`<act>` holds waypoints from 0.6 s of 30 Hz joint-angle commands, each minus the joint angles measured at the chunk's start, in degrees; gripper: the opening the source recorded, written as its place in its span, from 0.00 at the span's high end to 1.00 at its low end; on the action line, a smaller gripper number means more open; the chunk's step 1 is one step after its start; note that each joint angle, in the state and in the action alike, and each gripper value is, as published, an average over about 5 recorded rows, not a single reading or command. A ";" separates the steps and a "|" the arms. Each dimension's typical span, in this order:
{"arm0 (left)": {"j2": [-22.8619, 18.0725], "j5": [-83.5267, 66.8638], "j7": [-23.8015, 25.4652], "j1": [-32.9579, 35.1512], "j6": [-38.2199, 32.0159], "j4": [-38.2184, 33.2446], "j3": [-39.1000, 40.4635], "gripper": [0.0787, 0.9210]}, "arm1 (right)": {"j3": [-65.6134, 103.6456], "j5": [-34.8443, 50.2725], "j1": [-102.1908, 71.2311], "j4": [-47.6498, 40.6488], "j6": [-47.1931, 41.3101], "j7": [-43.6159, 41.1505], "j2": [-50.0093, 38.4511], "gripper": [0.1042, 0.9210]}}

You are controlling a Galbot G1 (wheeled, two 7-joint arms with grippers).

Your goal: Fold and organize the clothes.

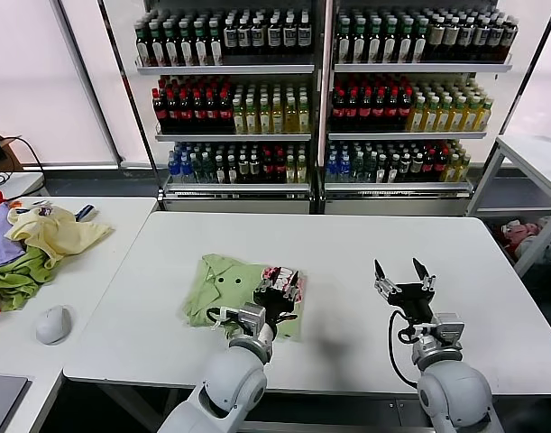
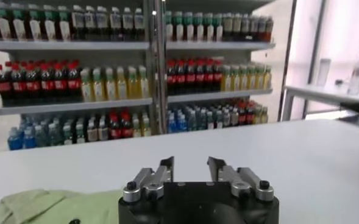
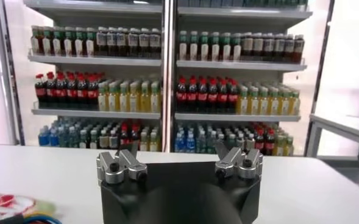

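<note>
Folded green shirt (image 1: 243, 284) beneath left gripper (image 1: 280, 290), jaws apart, right gripper (image 1: 403, 272) beside, jaws apart

Shirt (image 1: 234, 287) on table (image 1: 347, 253), left of centre

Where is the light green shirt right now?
In the head view, the light green shirt lies folded on the white table, left of centre, under the left gripper.

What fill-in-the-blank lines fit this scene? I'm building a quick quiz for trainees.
1. The light green shirt lies on the ____ table.
2. The left gripper hovers over the shirt's ____ graphic.
3. The right gripper holds ____.
4. Behind the table stand shelves of ____.

Answers: white; red-and-white; nothing; bottles
</note>
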 commanded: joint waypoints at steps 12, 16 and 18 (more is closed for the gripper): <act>7.78 0.77 -3.19 22.31 -9.57 -17.66 -23.27 0.13 | -24.83 0.47 12.75 -20.19 -6.54 12.85 14.21 0.12; 7.84 0.76 -3.36 24.73 -9.70 -18.98 -25.20 0.12 | -25.80 0.45 15.43 -25.17 -6.81 13.48 17.11 0.12; 7.77 0.74 -3.36 25.55 -9.65 -19.66 -25.56 0.12 | -25.88 0.48 16.30 -26.80 -7.11 13.69 18.05 0.12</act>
